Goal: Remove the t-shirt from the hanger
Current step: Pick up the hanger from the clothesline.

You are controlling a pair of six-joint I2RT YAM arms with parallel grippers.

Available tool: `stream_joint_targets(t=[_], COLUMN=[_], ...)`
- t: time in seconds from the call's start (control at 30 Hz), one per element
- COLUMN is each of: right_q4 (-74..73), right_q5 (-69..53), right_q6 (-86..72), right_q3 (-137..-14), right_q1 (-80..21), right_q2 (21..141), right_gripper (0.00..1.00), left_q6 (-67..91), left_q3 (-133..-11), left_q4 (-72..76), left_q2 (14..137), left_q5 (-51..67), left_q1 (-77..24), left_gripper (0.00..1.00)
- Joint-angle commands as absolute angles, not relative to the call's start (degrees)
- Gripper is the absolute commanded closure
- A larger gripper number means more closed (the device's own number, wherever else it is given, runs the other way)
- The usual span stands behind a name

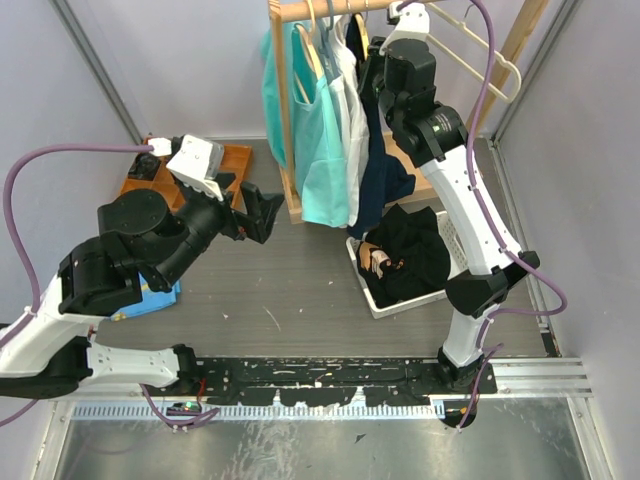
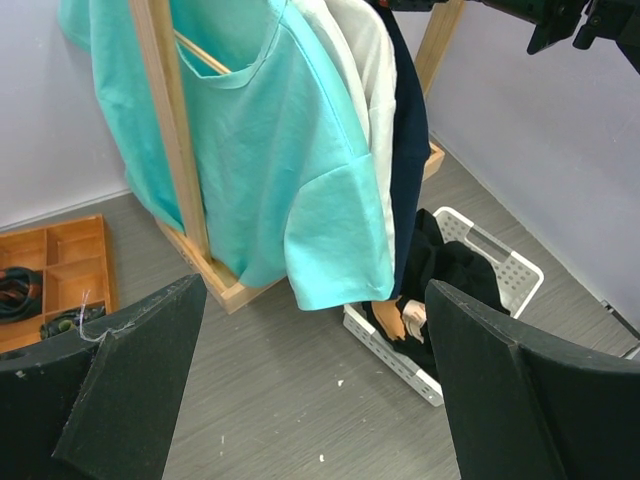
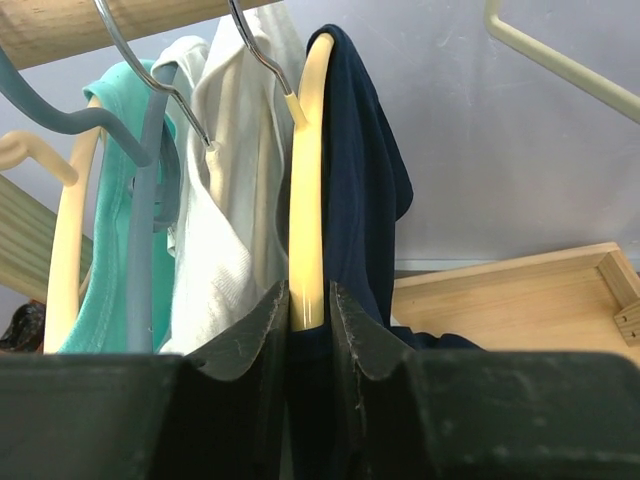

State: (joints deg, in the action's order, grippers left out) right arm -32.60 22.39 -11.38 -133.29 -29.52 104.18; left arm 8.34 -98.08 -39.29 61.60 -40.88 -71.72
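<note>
From above, the rack (image 1: 283, 120) stands at the far side of the floor. On it hang a teal shirt (image 1: 325, 150), then a white shirt (image 1: 352, 90), and the navy t-shirt (image 1: 385, 170) near the rack's middle. The right arm (image 1: 445, 140) reaches up to the top of the rack, over the navy t-shirt. A basket (image 1: 361, 280) of dark clothes sits on the floor just in front of the rack. A wooden tray (image 1: 238, 158) lies to the rack's left. The left pincer (image 1: 258, 215) hangs left of the rack, apart from it, jaws spread wide and holding nothing.

From the left wrist, both dark fingers (image 2: 140, 380) stand far apart. Between them show the rack's shirts and the basket below the navy one.

From the right wrist, the right pincer (image 3: 308, 305) is pinched on the arm of a yellow hanger (image 3: 305, 160), one finger pressed to each side. The navy t-shirt drapes over that hanger, just right of it. The hanger's wire hook rises toward the rail (image 3: 60, 25). The white and teal shirts hang to its left.
</note>
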Motion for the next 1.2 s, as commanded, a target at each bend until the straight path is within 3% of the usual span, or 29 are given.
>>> stream_joint_targets(t=[0.0,0.43,1.17], right_q4=[-25.90,-19.64,-20.48], right_q5=[23.20,21.18,19.00], right_q6=[-8.15,-5.08,-7.46], right_q3=[-136.10,-135.77,-121.89], right_q1=[-29.27,-29.27,-29.33], right_q2=[102.67,97.57,84.07], right_gripper=[0.99,1.00,0.99], left_q6=[7.22,6.26,-2.36], left_q3=[-98.61,-99.47,-111.31], left_q4=[-37.13,-34.90,-30.55], left_q2=[61.96,63.39,75.65], left_q5=[-41.48,-40.98,-40.01], left_q1=[-71.54,-71.59,-71.09], left_gripper=[0.02,0.02,0.02])
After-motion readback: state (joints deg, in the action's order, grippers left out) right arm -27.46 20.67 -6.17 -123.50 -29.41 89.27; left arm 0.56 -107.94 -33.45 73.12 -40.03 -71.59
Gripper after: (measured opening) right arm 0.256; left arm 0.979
